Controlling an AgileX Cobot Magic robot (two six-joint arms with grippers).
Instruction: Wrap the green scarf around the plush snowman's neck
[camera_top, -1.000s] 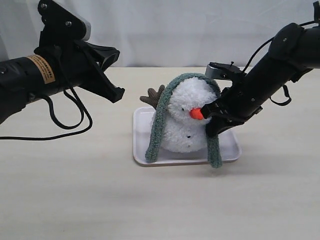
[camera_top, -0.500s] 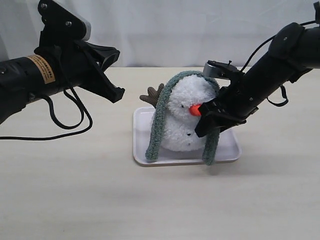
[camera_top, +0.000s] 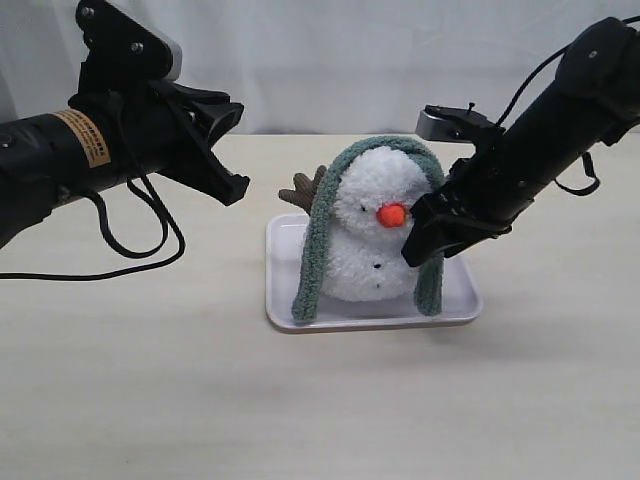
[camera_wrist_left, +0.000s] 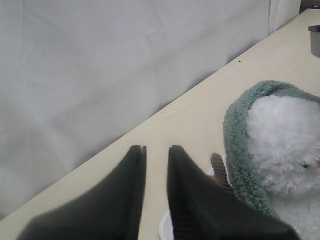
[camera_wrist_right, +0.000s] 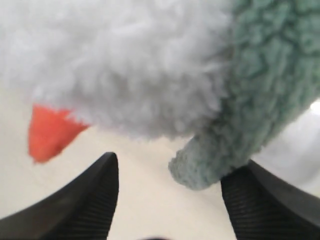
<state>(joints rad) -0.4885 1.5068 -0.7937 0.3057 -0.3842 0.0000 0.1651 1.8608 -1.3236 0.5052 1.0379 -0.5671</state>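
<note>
The plush snowman (camera_top: 372, 255) stands upright on a white tray (camera_top: 458, 303), orange nose forward. Over its head lies the green scarf (camera_top: 316, 245), one end hanging down each side as far as the tray. My right gripper (camera_top: 420, 245) is open at the snowman's right side, level with the neck. In the right wrist view the right gripper (camera_wrist_right: 172, 167) has the scarf's (camera_wrist_right: 260, 90) rounded end resting against one finger, below the snowman (camera_wrist_right: 125, 65). My left gripper (camera_top: 238, 188) hovers up and left of the snowman, fingers a narrow gap apart, empty; in the left wrist view the left gripper (camera_wrist_left: 157, 148) is beside the scarf (camera_wrist_left: 240, 150).
The tray sits mid-table on a pale tabletop with a white curtain behind. A brown branch arm (camera_top: 305, 192) sticks out on the snowman's left, close to my left fingers (camera_wrist_left: 197, 200). A black cable hangs under the left arm.
My right gripper swung left, carrying the scarf's right end toward the snowman's front, then drew back right and slightly up. That end now hangs straight. The left arm has not moved.
</note>
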